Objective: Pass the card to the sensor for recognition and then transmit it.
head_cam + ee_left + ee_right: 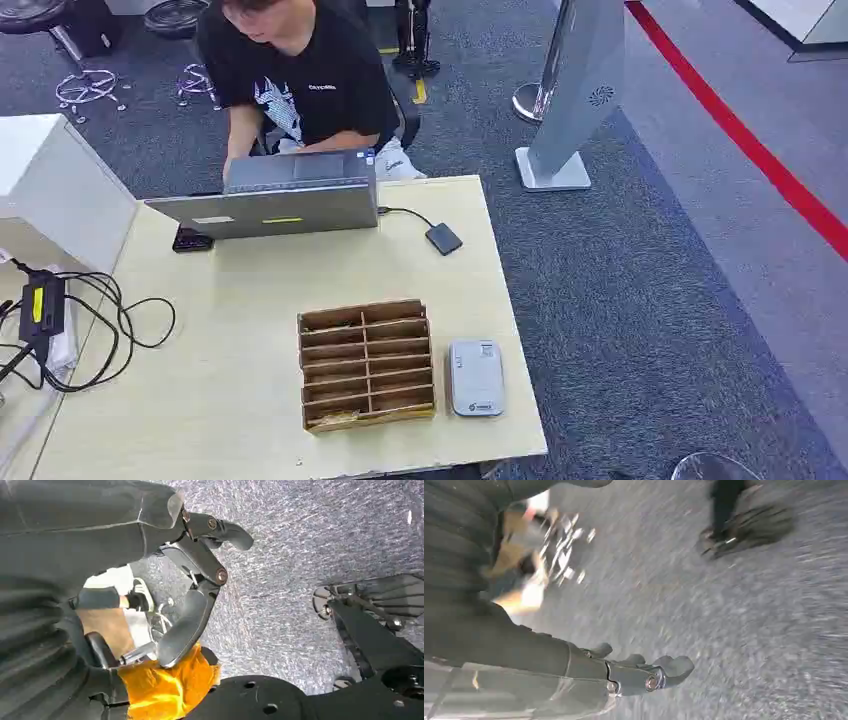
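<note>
Down beside the robot's body, the left hand [200, 580] hangs over grey carpet [300, 555], fingers spread apart and holding nothing. The right hand [644, 672] hangs over the carpet too, fingers loosely extended and empty, though that wrist view is blurred. On the pale table [240, 400], a wooden slotted rack [367, 364] stands near the front edge, and a small grey sensor box [476, 377] lies just beside it, close to the table's right edge. Whether a card sits in the rack cannot be told. A person [300, 80] sits behind a laptop [270, 205] at the far edge. Open carpet lies right of the table.
</note>
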Controlling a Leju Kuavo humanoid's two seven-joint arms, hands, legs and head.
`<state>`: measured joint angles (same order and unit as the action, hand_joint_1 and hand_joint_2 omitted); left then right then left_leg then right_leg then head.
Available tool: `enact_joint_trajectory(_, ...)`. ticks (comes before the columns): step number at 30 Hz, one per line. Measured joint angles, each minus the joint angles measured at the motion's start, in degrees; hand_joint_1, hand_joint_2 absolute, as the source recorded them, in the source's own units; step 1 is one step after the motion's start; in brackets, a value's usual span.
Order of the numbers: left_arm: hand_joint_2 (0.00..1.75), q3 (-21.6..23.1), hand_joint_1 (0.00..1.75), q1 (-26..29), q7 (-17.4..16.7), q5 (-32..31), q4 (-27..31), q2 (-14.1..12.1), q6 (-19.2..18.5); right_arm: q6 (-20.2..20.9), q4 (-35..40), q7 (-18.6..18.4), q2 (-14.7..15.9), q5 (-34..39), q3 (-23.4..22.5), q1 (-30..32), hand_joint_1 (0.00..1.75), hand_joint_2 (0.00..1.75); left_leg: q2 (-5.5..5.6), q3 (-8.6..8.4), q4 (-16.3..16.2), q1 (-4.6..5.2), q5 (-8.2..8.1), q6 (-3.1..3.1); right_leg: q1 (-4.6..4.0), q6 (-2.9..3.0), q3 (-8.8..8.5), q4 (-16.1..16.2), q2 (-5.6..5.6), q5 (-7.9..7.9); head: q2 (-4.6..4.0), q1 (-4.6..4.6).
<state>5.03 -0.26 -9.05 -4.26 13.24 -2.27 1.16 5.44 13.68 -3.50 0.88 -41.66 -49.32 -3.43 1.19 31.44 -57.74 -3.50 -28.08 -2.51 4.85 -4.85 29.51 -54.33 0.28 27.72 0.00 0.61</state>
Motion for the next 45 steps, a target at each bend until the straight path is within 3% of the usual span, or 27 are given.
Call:
enact_joint_trajectory(11,1.75,0.33,0.00,-0.76,-2.66,-0.02,-0.63,-0.26,-0.09,5.74,-0.46,3.76,3.10,14.54,-17.98,-6.44,0.00,1.75,0.00,-0.02,-0.01,0.00,0.02,0.01,0.00,0.00,-0.02,0.00,0.01,-0.03,0.00,-0.02)
enact_joint_trajectory(15,1.75,0.31,0.00,-1.01,-3.65,-0.02,-1.00,-0.24,-0.04,8.29,-0.50,5.14,4.55,20.70,-22.60,-8.77,0.00,1.75,0.00,-0.02,-0.01,0.00,0.02,0.01,0.00,0.00,-0.03,-0.01,0.02,-0.03,0.00,-0.02)
enact_joint_trajectory(20,1.75,0.31,0.00,-1.04,-4.87,0.00,-1.07,-0.17,0.00,14.24,0.35,9.59,6.23,27.66,-26.02,-12.31,0.00,1.75,0.01,-0.02,-0.01,0.01,0.02,0.01,0.00,0.00,-0.03,-0.01,0.01,-0.04,0.00,0.00)
enact_joint_trajectory(26,1.75,0.31,0.00,-1.08,-5.57,0.22,-1.22,0.11,0.02,20.31,5.51,16.32,6.67,33.68,-24.51,-15.05,0.00,1.75,0.06,-0.05,-0.04,0.01,0.03,0.02,0.00,0.00,-0.08,-0.01,-0.03,-0.04,0.00,0.00)
enact_joint_trajectory(32,1.75,0.31,0.00,-1.12,-5.90,0.48,-1.44,0.31,0.04,22.10,14.17,19.32,6.14,39.18,-19.39,-14.13,0.00,1.75,0.05,-0.05,-0.04,0.01,0.02,0.02,0.00,0.00,-0.07,-0.01,-0.01,-0.03,0.00,0.00)
enact_joint_trajectory(39,1.75,0.17,0.00,-1.12,-5.92,0.70,-1.62,0.66,0.20,21.20,26.31,22.90,5.20,41.02,-10.47,-11.49,0.00,1.75,0.04,-0.05,-0.04,0.01,0.03,0.02,0.00,0.00,-0.08,-0.01,-0.01,-0.04,0.00,0.00)
enact_joint_trajectory(45,1.75,-0.18,0.00,-1.11,-5.92,0.74,-1.68,0.68,0.20,17.02,34.54,25.27,4.81,38.72,-1.84,-10.47,0.00,1.75,0.04,-0.06,-0.04,0.01,0.03,0.02,0.00,0.00,-0.11,-0.02,0.00,-0.04,0.00,0.00)
